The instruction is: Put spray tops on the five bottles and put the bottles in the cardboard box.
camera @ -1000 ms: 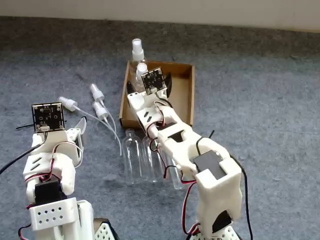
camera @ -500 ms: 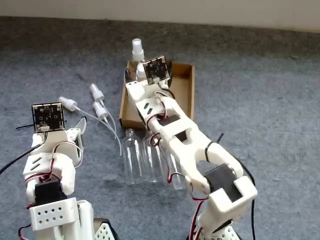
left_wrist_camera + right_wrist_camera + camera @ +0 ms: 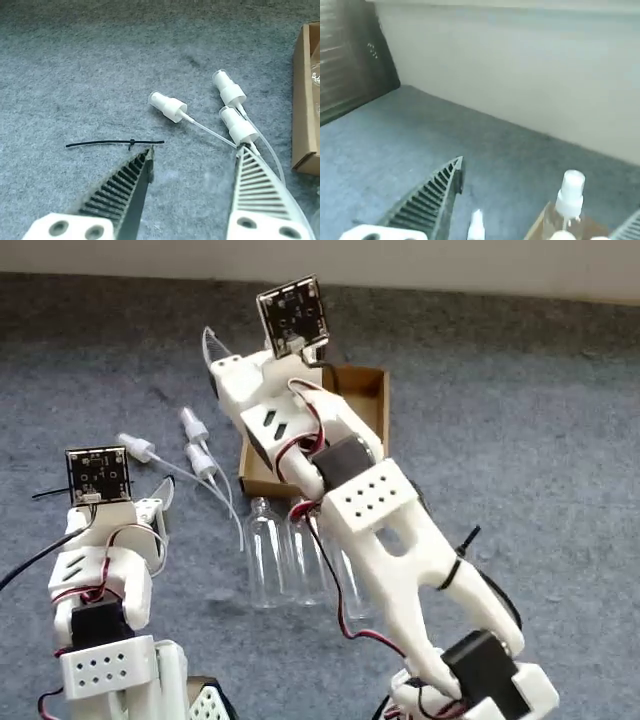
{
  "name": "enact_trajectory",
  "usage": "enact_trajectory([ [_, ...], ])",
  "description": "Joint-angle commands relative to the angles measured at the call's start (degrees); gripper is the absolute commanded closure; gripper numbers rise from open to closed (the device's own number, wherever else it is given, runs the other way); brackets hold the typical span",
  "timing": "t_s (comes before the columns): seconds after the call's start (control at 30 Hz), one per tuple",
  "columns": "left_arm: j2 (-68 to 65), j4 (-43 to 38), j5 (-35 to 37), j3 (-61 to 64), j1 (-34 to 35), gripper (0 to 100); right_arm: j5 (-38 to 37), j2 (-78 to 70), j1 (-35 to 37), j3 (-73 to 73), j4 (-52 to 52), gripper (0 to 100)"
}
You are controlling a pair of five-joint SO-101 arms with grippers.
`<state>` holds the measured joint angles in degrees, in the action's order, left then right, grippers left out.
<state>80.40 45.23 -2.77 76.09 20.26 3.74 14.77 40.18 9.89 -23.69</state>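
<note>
Three bare bottles point(image 3: 265, 550) point(image 3: 305, 555) point(image 3: 340, 575) lie side by side on the surface point(image 3: 520, 460), no tops on, just in front of the box point(image 3: 258, 480). Three loose spray tops point(image 3: 167, 106) point(image 3: 229, 87) point(image 3: 238, 125) lie left of the box, tubes trailing toward the bottles. One topped bottle point(image 3: 569, 192) stands upright at the box's far corner; can't tell whether it's inside. Left gripper point(image 3: 196, 149) is partly open and empty, low over the surface with one fingertip just beside the nearest spray top's tube. A black cable tie point(image 3: 115, 143) lies by the other fingertip. Right gripper point(image 3: 548, 186) is spread wide and empty, raised above the box's far end.
</note>
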Motion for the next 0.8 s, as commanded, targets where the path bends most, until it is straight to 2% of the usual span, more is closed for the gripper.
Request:
enact_trajectory([
  [0.0,-0.04,-1.23,-0.44,-0.48,-0.92,76,0.35,8.48,1.63,-4.00,-17.01,55.1],
  [0.27,-0.22,-1.14,-0.44,-0.48,-0.92,76,0.35,20.97,1.27,-3.12,-52.70,55.2],
  [0.4,-0.31,-1.14,-0.44,-0.48,-0.92,76,0.18,26.51,-3.38,1.10,-70.64,54.9],
  [0.47,-0.31,-1.14,-0.44,-0.48,-0.92,76,0.09,29.05,-6.90,8.84,-69.41,54.7],
  [0.6,-0.31,-1.05,-0.44,-0.48,-0.92,76,-6.33,31.25,-11.65,25.98,-53.76,54.9],
  [0.67,-0.40,-0.97,-0.44,-0.48,-0.92,76,-8.26,31.08,-14.37,33.27,-49.63,54.9],
  [0.77,-0.40,-1.05,-0.44,-0.40,-1.01,76,-8.53,29.41,-16.40,32.13,-49.19,54.9],
])
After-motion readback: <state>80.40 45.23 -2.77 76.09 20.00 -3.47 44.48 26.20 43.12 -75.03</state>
